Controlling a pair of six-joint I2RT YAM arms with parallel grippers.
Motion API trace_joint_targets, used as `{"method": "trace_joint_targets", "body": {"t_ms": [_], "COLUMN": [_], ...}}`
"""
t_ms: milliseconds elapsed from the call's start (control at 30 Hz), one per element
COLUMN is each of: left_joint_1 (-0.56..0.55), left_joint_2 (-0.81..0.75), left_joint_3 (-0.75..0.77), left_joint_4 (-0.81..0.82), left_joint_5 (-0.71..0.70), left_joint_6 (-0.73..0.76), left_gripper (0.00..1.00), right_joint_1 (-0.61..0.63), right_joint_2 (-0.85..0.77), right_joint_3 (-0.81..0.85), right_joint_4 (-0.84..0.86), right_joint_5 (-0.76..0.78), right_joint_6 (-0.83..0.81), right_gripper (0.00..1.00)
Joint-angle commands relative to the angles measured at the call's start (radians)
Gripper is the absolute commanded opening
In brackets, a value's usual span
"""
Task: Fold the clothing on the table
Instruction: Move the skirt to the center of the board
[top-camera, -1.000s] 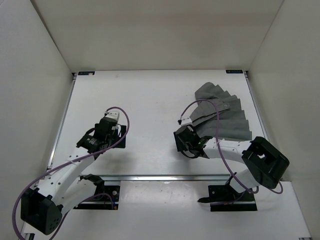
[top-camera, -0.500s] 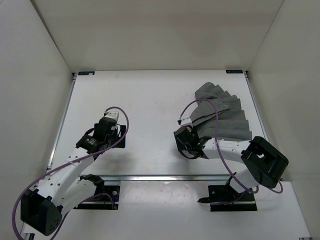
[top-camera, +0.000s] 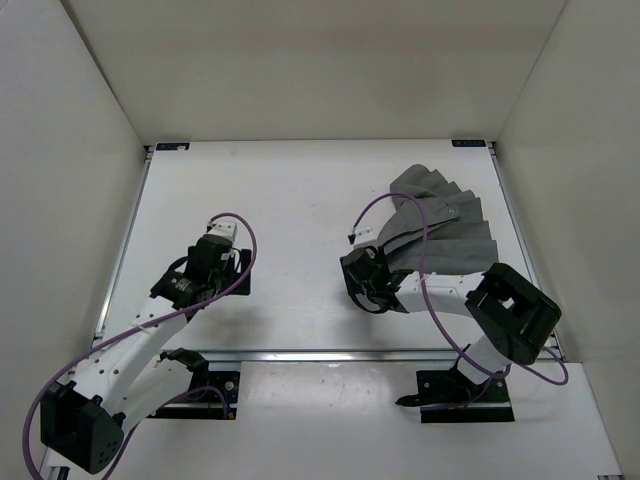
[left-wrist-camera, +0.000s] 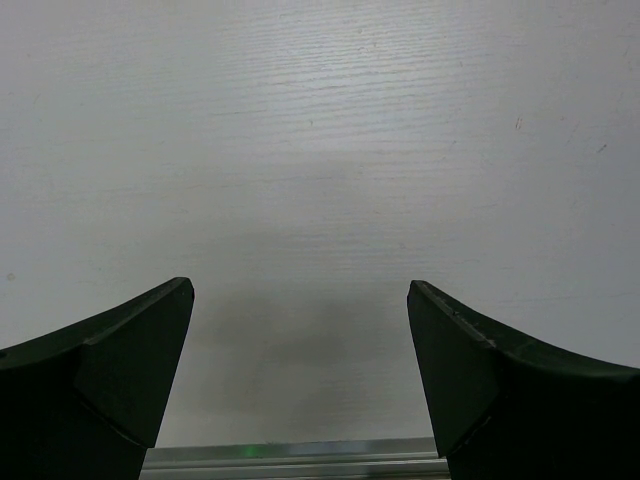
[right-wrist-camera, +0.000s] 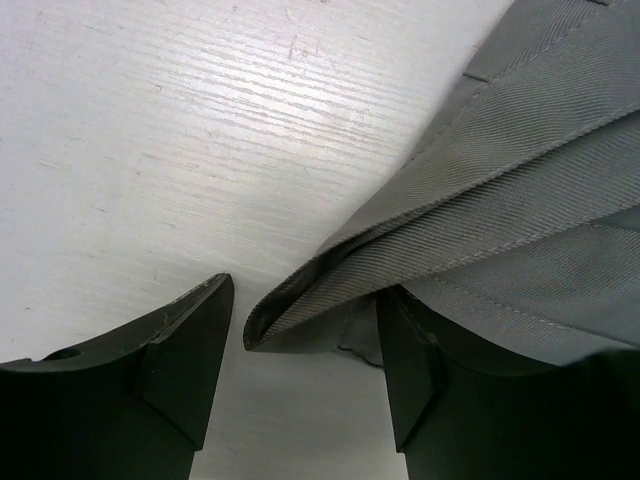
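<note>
One piece of mid-grey twill clothing (top-camera: 460, 240), fan-pleated, right side of one white grained surface (top-camera: 290, 190), left end effector (left-wrist-camera: 298, 287) spread wide, right end effector (right-wrist-camera: 305, 288) parted astride its folded corner, perhaps touching

The bench (top-camera: 290, 190) is big, flat and white, with thin lines in it like wood. A small black bracket (top-camera: 172, 146) sits at its far left corner, and another bracket (top-camera: 468, 143) sits at its far right corner. A silver rail (top-camera: 122, 250) runs down its left side. The grey clothing (top-camera: 450, 225) lies on the right side of the bench, folded in pleats like a fan, close to the right edge.
</note>
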Motion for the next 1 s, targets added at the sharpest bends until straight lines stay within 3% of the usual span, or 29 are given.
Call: {"method": "trace_joint_targets", "body": {"t_ms": [0, 133, 267, 333, 500, 600, 667, 800, 933, 967], "left_joint_1": [0.003, 0.003, 0.005, 0.011, 0.023, 0.031, 0.037, 0.042, 0.069, 0.068], "left_joint_2": [-0.022, -0.027, -0.035, -0.035, -0.062, -0.082, -0.099, -0.105, -0.070, -0.043], "left_joint_3": [0.008, 0.006, 0.005, 0.008, -0.004, -0.007, -0.013, -0.024, -0.040, -0.038], "left_joint_4": [0.020, 0.025, 0.025, 0.026, 0.047, 0.055, 0.064, 0.098, 0.158, 0.176], "left_joint_5": [0.004, 0.012, 0.006, 0.016, 0.062, 0.069, 0.076, 0.156, 0.258, 0.295], "left_joint_6": [0.003, 0.004, 0.004, 0.012, 0.029, 0.033, 0.039, 0.070, 0.078, 0.073], "left_gripper": [0.98, 0.99, 0.99, 0.99, 0.98, 0.99, 0.96, 0.83, 0.75, 0.64], "right_joint_1": [-0.009, -0.029, -0.053, -0.065, -0.076, -0.055, -0.023, 0.014, -0.152, -0.226], "right_joint_2": [0.019, 0.020, -0.020, -0.050, -0.020, -0.015, -0.024, -0.108, -0.373, -0.421], "right_joint_3": [0.011, 0.007, -0.015, -0.016, 0.071, 0.129, 0.152, 0.119, -0.118, -0.180], "right_joint_4": [0.026, -0.006, -0.002, 0.013, 0.061, 0.035, -0.020, -0.190, -0.241, -0.270], "right_joint_5": [0.032, 0.026, -0.007, -0.070, -0.389, -0.729, -0.835, -0.882, -0.937, -0.945], "right_joint_6": [0.011, 0.027, 0.017, -0.025, -0.240, -0.302, -0.314, -0.277, -0.124, -0.087], "right_gripper": [0.55, 0.44, 0.00, 0.00, 0.00, 0.00, 0.00, 0.00, 0.00, 0.00]}}
